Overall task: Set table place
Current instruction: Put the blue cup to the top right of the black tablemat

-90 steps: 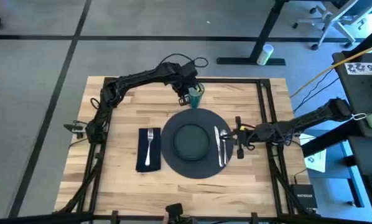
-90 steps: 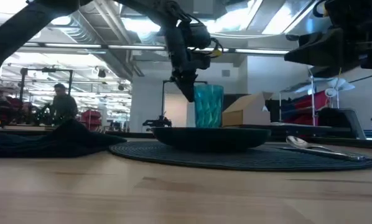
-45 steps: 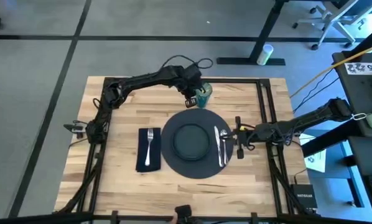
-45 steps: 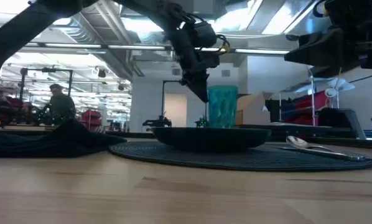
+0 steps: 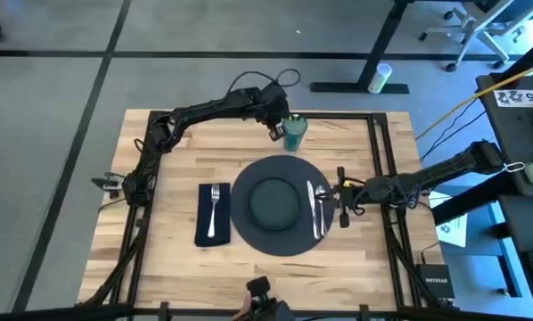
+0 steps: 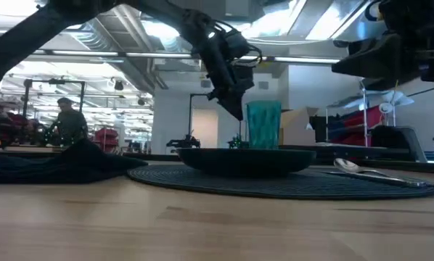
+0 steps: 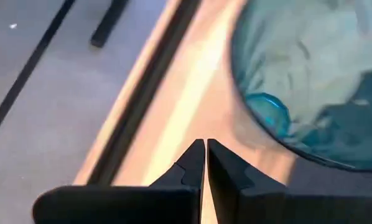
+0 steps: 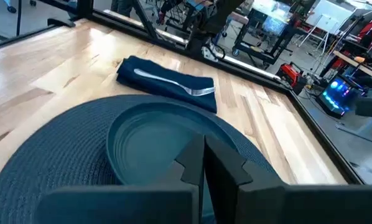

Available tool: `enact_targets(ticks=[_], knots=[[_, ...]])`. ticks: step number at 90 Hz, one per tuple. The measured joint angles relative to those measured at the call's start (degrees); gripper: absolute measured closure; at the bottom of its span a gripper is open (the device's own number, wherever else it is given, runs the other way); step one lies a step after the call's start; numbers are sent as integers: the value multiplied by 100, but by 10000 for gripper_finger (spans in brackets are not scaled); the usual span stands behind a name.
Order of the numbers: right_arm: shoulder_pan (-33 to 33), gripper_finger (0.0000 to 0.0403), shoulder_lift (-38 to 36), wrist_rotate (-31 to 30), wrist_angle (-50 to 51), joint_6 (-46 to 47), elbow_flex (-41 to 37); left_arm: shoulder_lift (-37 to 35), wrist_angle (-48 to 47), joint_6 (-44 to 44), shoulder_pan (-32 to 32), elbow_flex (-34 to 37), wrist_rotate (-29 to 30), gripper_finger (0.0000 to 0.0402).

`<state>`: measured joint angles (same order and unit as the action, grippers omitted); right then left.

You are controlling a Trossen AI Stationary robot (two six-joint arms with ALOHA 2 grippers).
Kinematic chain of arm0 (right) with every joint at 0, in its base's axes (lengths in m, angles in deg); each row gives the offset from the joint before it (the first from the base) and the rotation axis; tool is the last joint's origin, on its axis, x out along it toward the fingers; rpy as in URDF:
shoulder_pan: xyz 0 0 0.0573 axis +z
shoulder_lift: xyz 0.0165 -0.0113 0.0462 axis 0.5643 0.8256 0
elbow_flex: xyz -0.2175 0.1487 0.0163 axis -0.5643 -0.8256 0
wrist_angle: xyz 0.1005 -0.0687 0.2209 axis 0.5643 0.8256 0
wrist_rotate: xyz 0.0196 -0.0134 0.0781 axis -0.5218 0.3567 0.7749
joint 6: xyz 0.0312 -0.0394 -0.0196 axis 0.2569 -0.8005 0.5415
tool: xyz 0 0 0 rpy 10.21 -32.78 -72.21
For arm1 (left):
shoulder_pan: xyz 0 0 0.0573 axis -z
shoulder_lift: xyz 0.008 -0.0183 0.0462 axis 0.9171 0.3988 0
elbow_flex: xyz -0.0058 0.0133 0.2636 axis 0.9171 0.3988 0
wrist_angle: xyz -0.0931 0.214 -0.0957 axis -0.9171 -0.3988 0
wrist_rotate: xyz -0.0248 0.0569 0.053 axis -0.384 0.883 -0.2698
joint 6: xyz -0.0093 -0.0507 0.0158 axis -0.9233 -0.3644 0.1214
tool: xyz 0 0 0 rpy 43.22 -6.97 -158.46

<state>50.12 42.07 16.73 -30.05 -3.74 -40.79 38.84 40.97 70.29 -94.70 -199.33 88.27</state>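
Nudging the cup looks like the step in hand: it stands upright on the table beyond the charger, a bit right of the charger's centre and near the far rail. Left gripper sits just beside it on its left side; in the left wrist view the fingers are pressed together w/ nothing between them, cup rim close off to one side. So it's a closed-finger push, not a grasp. Can't tell from these views if the tips actually touch the cup wall.

To do it well, my read: keep contact low on the cup so it slides rather than tips, push slow and straight, and stop once it's above the knife/spoon side. Cup is tall and light-looking, so a high or fast shove could topple it toward the rail.

Rest of the place looks set: plate centred on charger, fork on napkin left of charger, knife and spoon on its right edge.

Right gripper waits just beside the cutlery at the charger's right edge, fingers shut, holding nothing. Leave it put; no need to disturb cutlery.
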Motion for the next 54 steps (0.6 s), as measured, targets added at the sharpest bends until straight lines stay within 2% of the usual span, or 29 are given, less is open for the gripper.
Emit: enact_targets(ticks=[18, 54], knots=[[-1, 403, 2, -3, 82, 0, 0, 31, 333, 19, -24, 0, -519, 401], [-2, 403, 0, -7, 105, 0, 0, 400, 459, 41, 262, 4, -663, 401]])
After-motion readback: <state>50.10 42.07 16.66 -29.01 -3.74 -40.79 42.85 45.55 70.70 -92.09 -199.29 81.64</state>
